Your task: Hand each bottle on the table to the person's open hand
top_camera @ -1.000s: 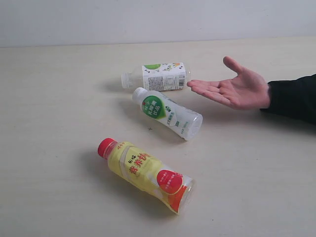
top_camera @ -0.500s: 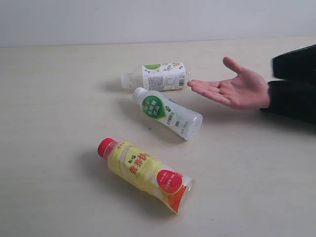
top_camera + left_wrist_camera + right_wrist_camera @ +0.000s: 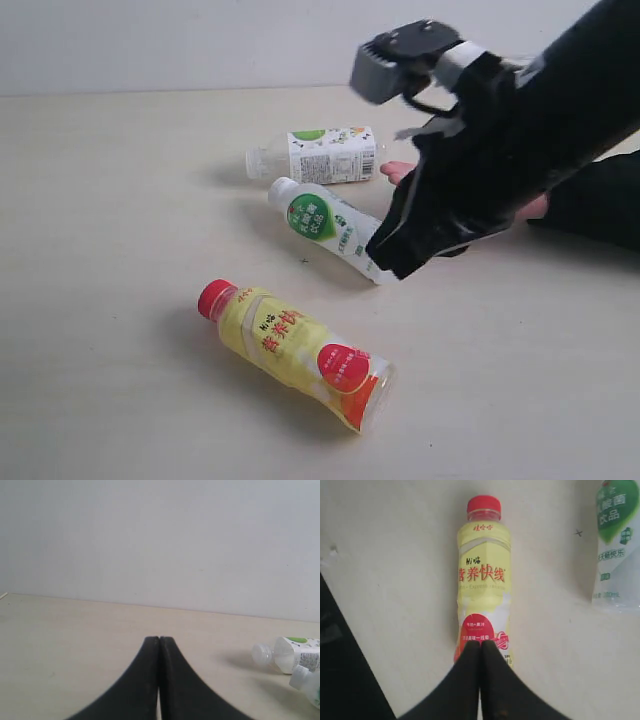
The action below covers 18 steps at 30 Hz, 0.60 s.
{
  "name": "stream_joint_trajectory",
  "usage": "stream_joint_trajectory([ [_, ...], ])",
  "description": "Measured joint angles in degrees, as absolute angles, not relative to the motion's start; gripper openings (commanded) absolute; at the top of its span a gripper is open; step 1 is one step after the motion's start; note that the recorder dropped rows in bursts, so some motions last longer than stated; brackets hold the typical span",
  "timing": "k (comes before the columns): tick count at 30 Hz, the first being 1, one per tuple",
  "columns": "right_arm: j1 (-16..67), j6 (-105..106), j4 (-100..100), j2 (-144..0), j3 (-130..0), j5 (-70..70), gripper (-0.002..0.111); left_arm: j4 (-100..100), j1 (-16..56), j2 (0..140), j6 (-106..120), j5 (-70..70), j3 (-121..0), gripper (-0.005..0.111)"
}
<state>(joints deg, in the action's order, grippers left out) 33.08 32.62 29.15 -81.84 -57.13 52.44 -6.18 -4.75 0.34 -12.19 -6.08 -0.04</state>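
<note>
Exterior view: yellow bottle point(image 3: 295, 355) lying on table point(image 3: 120, 200); beyond it white bottle point(image 3: 315, 220) and clear bottle point(image 3: 320, 155), unmoved, contents unclear. Newly arrived beyond yellow bottle: right gripper point(image 3: 397, 266), hiding most of person's hand point(image 3: 400, 172). Left wrist: left gripper point(image 3: 159, 645) pressed together, empty. Right wrist: tips together, empty, yellow bottle ahead.

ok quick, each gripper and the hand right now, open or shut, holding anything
left gripper: shut, holding nothing
right gripper: shut, holding nothing, pointed at the yellow-labelled bottle
person's hand: mostly hidden behind the right arm, cannot tell
</note>
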Motion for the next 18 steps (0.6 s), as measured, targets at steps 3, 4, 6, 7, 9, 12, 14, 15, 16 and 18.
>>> stream_joint_trajectory([
  [3,37.5,26.4,20.2,-85.6,-60.2,52.6,0.013,-6.2,-4.7,0.3,-12.2,-6.1,0.0,0.0],
  [4,38.9,23.7,17.0,-86.9,-61.3,52.7,0.016,-6.2,-4.7,0.3,-12.2,-6.1,0.0,0.0],
  [6,41.1,18.8,12.2,-89.5,-63.1,53.2,0.024,-6.2,-4.7,0.3,-12.2,-6.1,0.0,0.0],
  [7,42.2,17.0,10.4,-90.7,-64.1,53.3,0.027,-6.2,-4.7,0.3,-12.2,-6.1,0.0,0.0],
  [9,43.9,15.4,8.6,-92.5,-65.6,53.3,0.034,-6.2,-4.7,0.3,-12.2,-6.1,0.0,0.0],
  [12,45.3,14.6,8.0,-93.9,-66.6,51.3,0.036,-6.2,-4.7,0.3,-12.2,-6.1,0.0,0.0],
  [14,45.5,14.2,7.8,-94.2,-66.7,50.1,0.036,-6.2,-4.7,0.3,-12.2,-6.1,0.0,0.0],
  [15,45.5,14.1,7.7,-94.2,-66.7,50.0,0.037,-6.2,-4.7,0.3,-12.2,-6.1,0.0,0.0],
  [16,45.5,13.9,7.5,-94.2,-66.7,49.7,0.039,-6.2,-4.7,0.3,-12.2,-6.1,0.0,0.0],
  [18,45.7,13.7,7.6,-94.2,-66.7,49.4,0.048,-6.2,-4.7,0.3,-12.2,-6.1,0.0,0.0],
])
